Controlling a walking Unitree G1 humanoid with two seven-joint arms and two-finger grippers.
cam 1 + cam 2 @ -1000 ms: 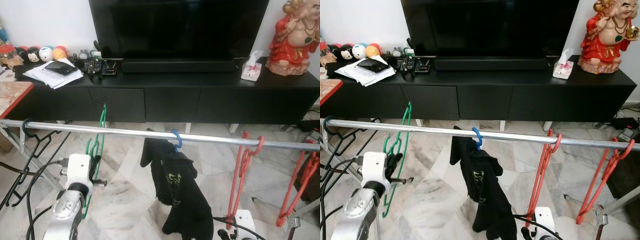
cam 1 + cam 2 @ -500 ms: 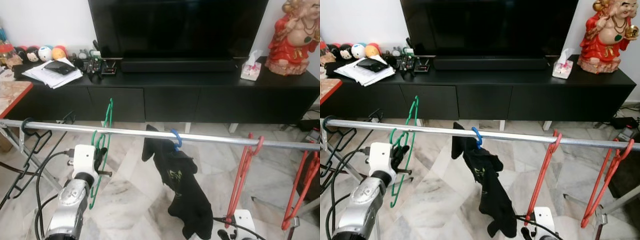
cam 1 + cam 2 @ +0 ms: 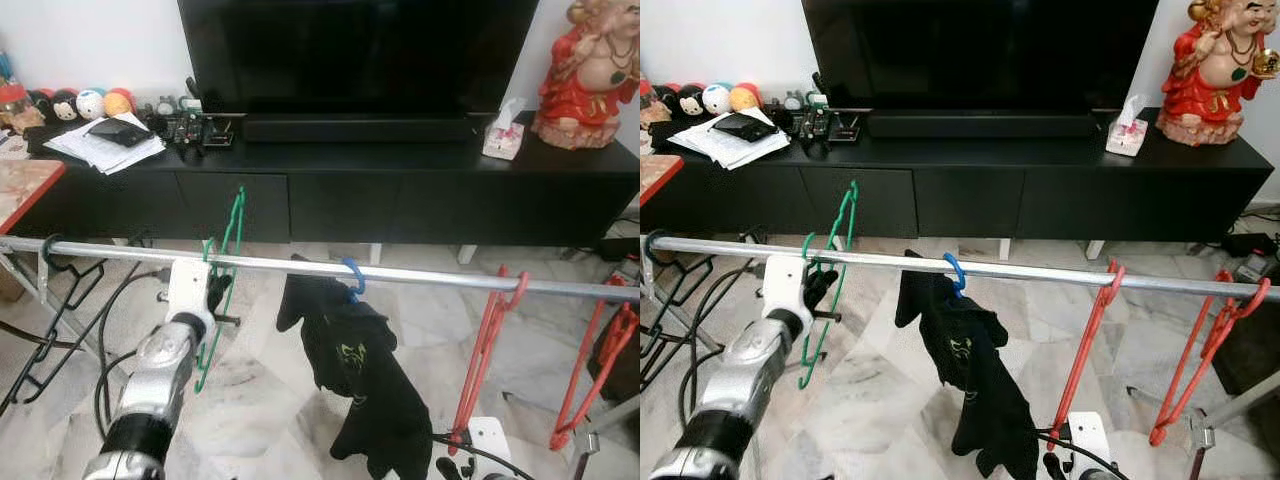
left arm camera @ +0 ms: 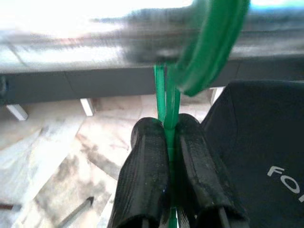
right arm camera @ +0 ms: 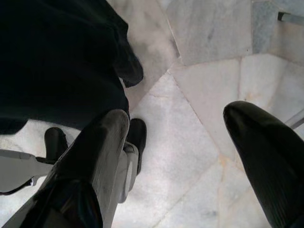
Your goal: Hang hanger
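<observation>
A long black TV cabinet (image 3: 400, 190) stands at the far side of a pale marble floor (image 3: 250, 400), with a silver metal clothes rail (image 3: 420, 275) running across nearer. At the rail's left part, the left gripper (image 4: 167, 142) pinches the thin green plastic hanger (image 3: 222, 270), whose hook (image 4: 213, 42) looks curled over the bar, though blur hides any contact. Low on the right, the right gripper (image 5: 190, 156) hangs with fingers spread, beside a black garment (image 3: 355, 370) on a blue hanger hook (image 3: 352, 277).

Eye views are evenly lit and sharp. The TV (image 3: 355, 55) screen is dark, without glare. In the left wrist view, the rail (image 4: 95, 42) is overexposed and blurred. The right wrist view is bright on the floor (image 5: 199, 57), with near fingers (image 5: 266, 152) soft.
</observation>
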